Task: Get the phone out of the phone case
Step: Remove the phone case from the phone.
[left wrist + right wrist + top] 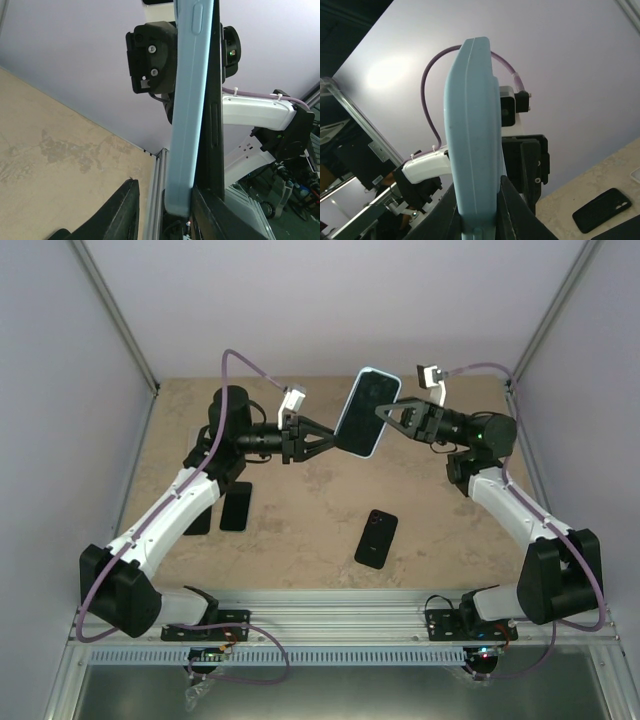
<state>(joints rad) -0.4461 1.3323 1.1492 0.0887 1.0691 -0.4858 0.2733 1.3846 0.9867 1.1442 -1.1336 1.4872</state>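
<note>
The phone (366, 408), dark-faced, in a light blue phone case (352, 444), hangs tilted in the air above the back of the table. My right gripper (381, 412) is shut on the case's right edge; in the right wrist view both fingers (512, 202) press the blue case (472, 140). My left gripper (331, 441) reaches to the lower left end. In the left wrist view the blue case (187, 110) and the phone's black side (214, 115) stand between open jaws. One finger (220, 217) lies against the black side, the other finger (120, 215) stands apart.
A black phone (376, 538) lies face down mid-table. Two dark flat phones or cases (236, 505) (199, 518) lie side by side under the left arm. Enclosure walls and slanted metal posts (120, 325) close in the sides and back.
</note>
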